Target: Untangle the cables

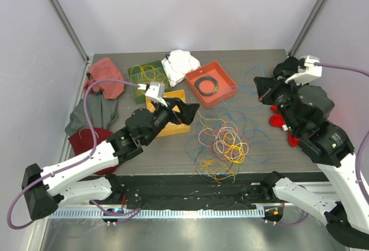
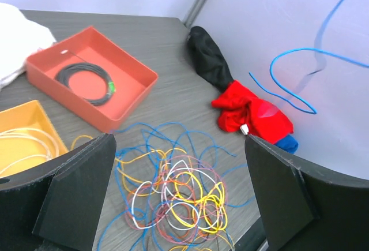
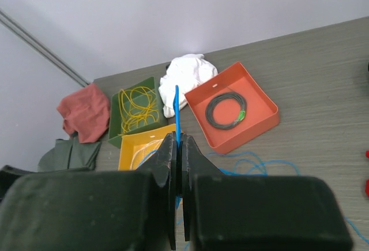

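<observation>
Here we see the left gripper (image 1: 185,112) hovering well above the table, just left of centre in the top view. Its jaws stand wide apart with nothing between them. From its wrist camera we look between the two black fingers (image 2: 78,190) at the cables (image 1: 222,144). They are a loose heap of yellow, white, pink, orange and blue loops on the grey table (image 1: 259,60), in the lower middle of the top view, close to the near edge. Blue strands stray outward from the heap toward the right.

The right gripper (image 1: 262,89) is raised in the upper right of the top view. Its own camera shows the jaws pressed together on a single blue cable (image 3: 177,109), which sticks up above the fingertips. In the left wrist view a blue strand curves through the air at the upper right, against the wall.

Behind the heap lies an orange tray (image 1: 223,77) holding a black coil (image 1: 204,83). Left of it we find a white cloth (image 1: 180,63), then a green tray (image 1: 138,92) with yellow wire inside. A yellow tray (image 1: 176,130) sits partly under the left gripper. A pink cloth (image 1: 104,78) lies in the upper left, and a red cloth (image 2: 251,112) lies at the right edge.
</observation>
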